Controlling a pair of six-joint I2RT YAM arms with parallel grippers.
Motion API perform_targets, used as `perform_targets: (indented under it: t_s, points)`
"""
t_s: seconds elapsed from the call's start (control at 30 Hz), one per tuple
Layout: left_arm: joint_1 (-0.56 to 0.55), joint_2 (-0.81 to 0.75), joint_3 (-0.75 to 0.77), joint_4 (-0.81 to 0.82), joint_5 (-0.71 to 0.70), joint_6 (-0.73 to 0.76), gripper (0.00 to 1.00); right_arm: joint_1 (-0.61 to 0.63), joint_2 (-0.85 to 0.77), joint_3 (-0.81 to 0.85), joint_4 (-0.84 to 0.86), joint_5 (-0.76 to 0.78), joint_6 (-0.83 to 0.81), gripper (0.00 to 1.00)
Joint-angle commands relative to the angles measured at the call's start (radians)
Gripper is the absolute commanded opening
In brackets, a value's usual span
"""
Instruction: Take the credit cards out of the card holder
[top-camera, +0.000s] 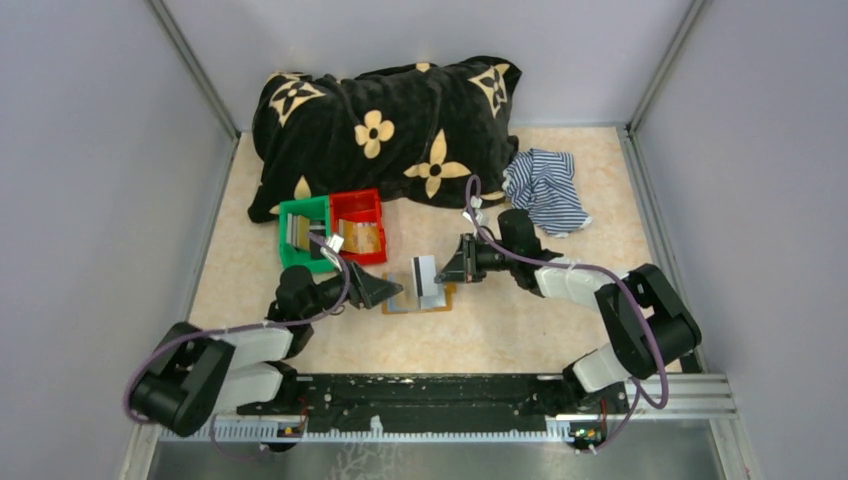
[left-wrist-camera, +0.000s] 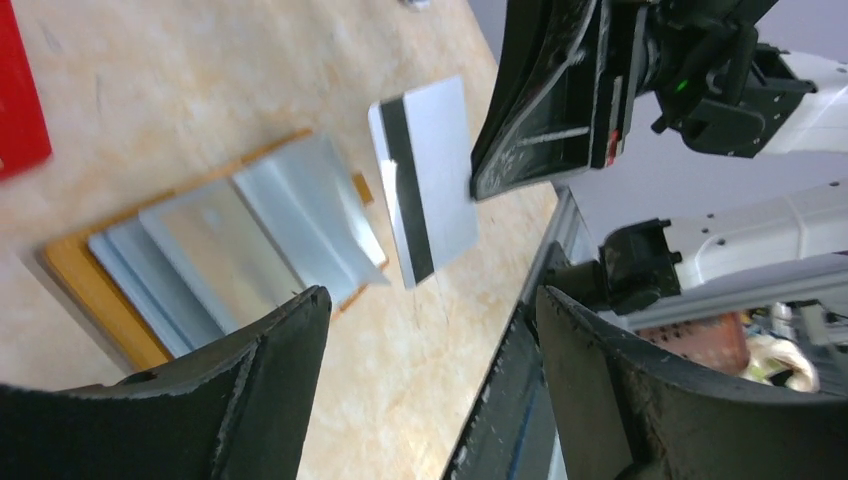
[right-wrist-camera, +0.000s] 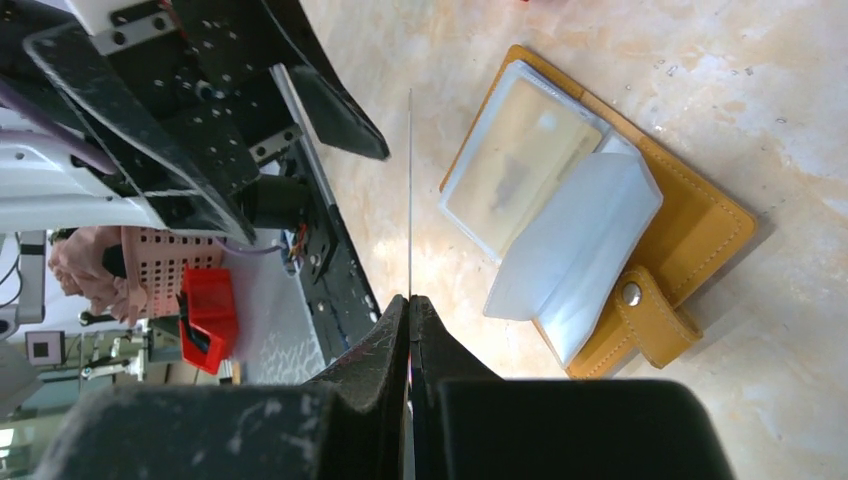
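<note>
The tan card holder lies open on the table, its clear sleeves fanned up and a yellowish card showing inside one. My right gripper is shut on a grey-white credit card with a black stripe. It holds the card upright just above the holder, and the right wrist view shows it edge-on. My left gripper stands open and empty, just left of the holder, with its jaws facing the held card.
A green bin and a red bin holding cards stand behind the left gripper. A black flowered cushion fills the back. A striped cloth lies back right. The arms' mounting rail runs along the near edge.
</note>
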Motion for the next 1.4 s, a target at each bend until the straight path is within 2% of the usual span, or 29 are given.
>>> perform_targets:
  t_s: [0.0, 0.13, 0.37, 0.5, 0.67, 0.83, 1.07, 1.13, 1.17, 1.23, 1.3, 1.37]
  points:
    - [0.007, -0.236, 0.082, -0.474, -0.135, 0.196, 0.82, -0.011, -0.007, 0.018, 0.087, -0.041, 0.023, 0.00]
    - [0.006, -0.307, 0.101, -0.512, -0.163, 0.229, 0.84, -0.010, -0.004, 0.020, 0.114, -0.057, 0.044, 0.00]
    - [0.006, -0.134, 0.089, -0.245, -0.024, 0.166, 0.83, 0.034, -0.008, 0.029, 0.178, -0.077, 0.102, 0.00]
    - [0.004, -0.097, 0.098, -0.157, 0.006, 0.129, 0.83, 0.080, 0.015, 0.046, 0.208, -0.065, 0.121, 0.00]
    - [0.005, -0.146, 0.100, -0.173, 0.011, 0.125, 0.79, 0.108, 0.071, 0.055, 0.301, -0.072, 0.174, 0.00]
    - [0.004, -0.166, 0.097, -0.173, 0.015, 0.116, 0.69, 0.132, 0.106, 0.089, 0.314, -0.077, 0.180, 0.00]
    - [0.005, -0.149, 0.065, -0.092, 0.035, 0.065, 0.59, 0.141, 0.123, 0.108, 0.313, -0.076, 0.177, 0.00]
    - [0.004, -0.152, 0.061, -0.090, 0.037, 0.064, 0.53, 0.140, 0.129, 0.109, 0.315, -0.076, 0.177, 0.00]
    - [0.005, -0.154, 0.060, -0.093, 0.036, 0.063, 0.50, 0.140, 0.132, 0.110, 0.318, -0.076, 0.177, 0.00]
    - [0.004, -0.162, 0.060, -0.103, 0.032, 0.064, 0.34, 0.141, 0.134, 0.110, 0.319, -0.075, 0.177, 0.00]
    - [0.004, -0.168, 0.059, -0.114, 0.029, 0.066, 0.27, 0.141, 0.134, 0.112, 0.318, -0.073, 0.176, 0.00]
    - [0.005, -0.173, 0.058, -0.117, 0.027, 0.067, 0.13, 0.141, 0.136, 0.115, 0.316, -0.073, 0.176, 0.00]
